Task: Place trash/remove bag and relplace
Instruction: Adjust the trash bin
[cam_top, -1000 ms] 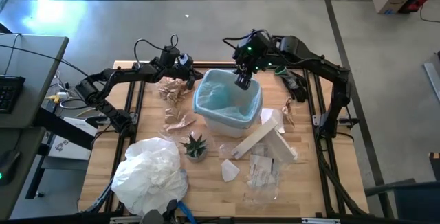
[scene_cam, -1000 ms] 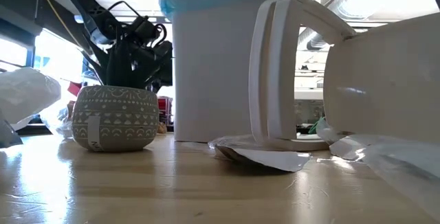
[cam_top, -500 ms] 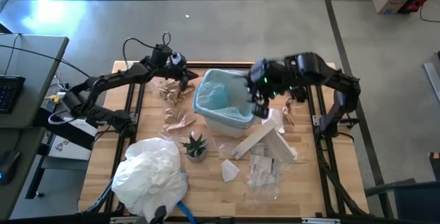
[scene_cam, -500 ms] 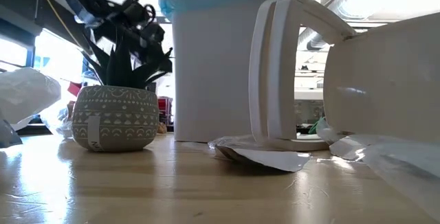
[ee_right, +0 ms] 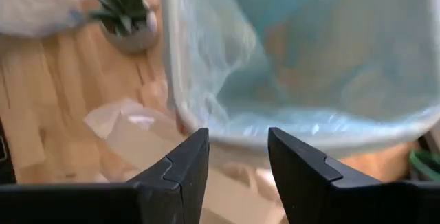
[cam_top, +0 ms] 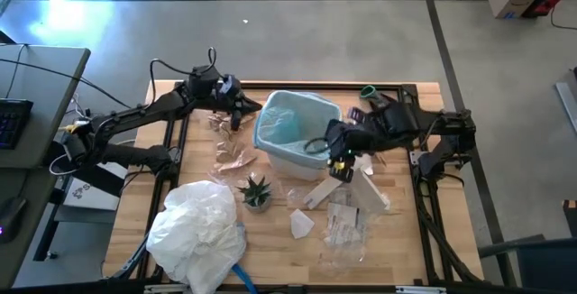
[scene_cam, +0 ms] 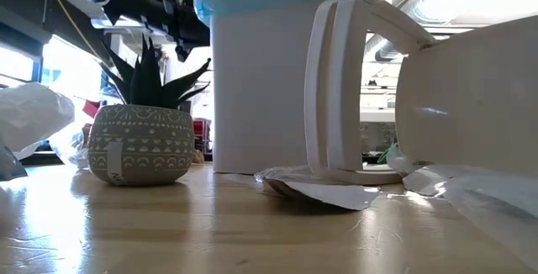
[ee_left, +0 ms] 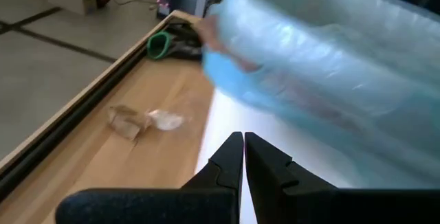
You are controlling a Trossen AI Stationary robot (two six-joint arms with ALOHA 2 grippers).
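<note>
Both pincers empty: left pincer (cam_top: 236,116) closed beside bin (cam_top: 290,160), right pincer (cam_top: 340,169) part-open at its rim; bag (cam_top: 290,124) lines bin

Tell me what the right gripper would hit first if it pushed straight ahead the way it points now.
Most likely the bag: the right gripper, fingers apart and empty, faces the liner's folded-over edge on the white bin. Depth is unclear, so the gap cannot be judged.

The right gripper (cam_top: 338,169) has moved from above the bin's (cam_top: 297,154) far rim to its near right side. The left gripper (cam_top: 236,114) has lifted and shifted slightly farther, left of the bin.
</note>
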